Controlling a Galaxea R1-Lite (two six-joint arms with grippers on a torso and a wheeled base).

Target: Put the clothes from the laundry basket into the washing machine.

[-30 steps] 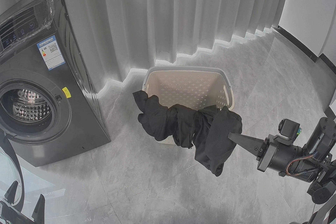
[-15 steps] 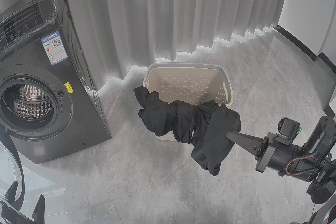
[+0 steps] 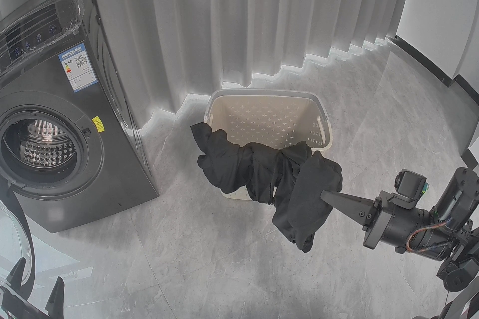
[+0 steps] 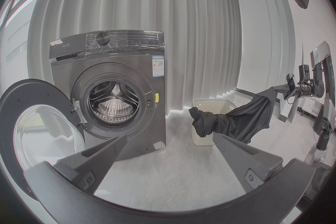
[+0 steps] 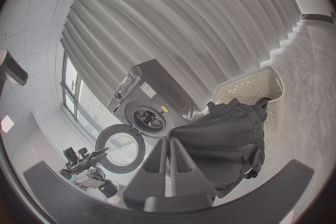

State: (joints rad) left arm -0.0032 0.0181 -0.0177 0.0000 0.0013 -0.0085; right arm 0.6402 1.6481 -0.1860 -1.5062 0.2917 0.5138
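Hold right gripper (image 3: 324, 195) clamped on the black garment (image 3: 259, 175) strung from it across the near rim of the laundry basket (image 3: 269, 93), raise until the far end clears, then swing to the open washing machine (image 3: 75, 175) drum, with left gripper (image 4: 168, 136) apart and empty by the door; cannot see basket floor behind cloth, nor any remaining clothes.

I see a white-and-blue label (image 3: 78, 68) on the washing machine (image 3: 115, 170) front, above the door opening. It carries a square code, but its print is too small for me to read. A small yellow sticker (image 3: 99, 124) beside the opening is just as illegible.
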